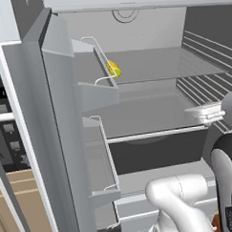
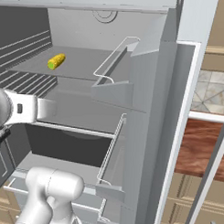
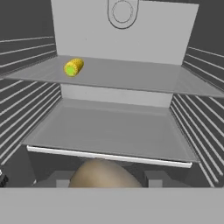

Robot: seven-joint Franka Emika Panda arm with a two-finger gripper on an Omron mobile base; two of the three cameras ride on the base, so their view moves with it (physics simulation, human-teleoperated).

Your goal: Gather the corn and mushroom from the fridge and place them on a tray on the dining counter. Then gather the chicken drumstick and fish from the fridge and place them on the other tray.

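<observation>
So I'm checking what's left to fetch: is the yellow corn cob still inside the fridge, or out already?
Inside. The yellow corn cob lies on its side on the grey upper fridge shelf, near its left end in the hand view.

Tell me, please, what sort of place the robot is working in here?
Most likely the inside of an open fridge in a kitchen. Flat shelves run between ribbed side walls, a corn cob lies on the upper shelf, and the open door carries wire-railed bins. Wooden cabinets stand alongside.
</observation>
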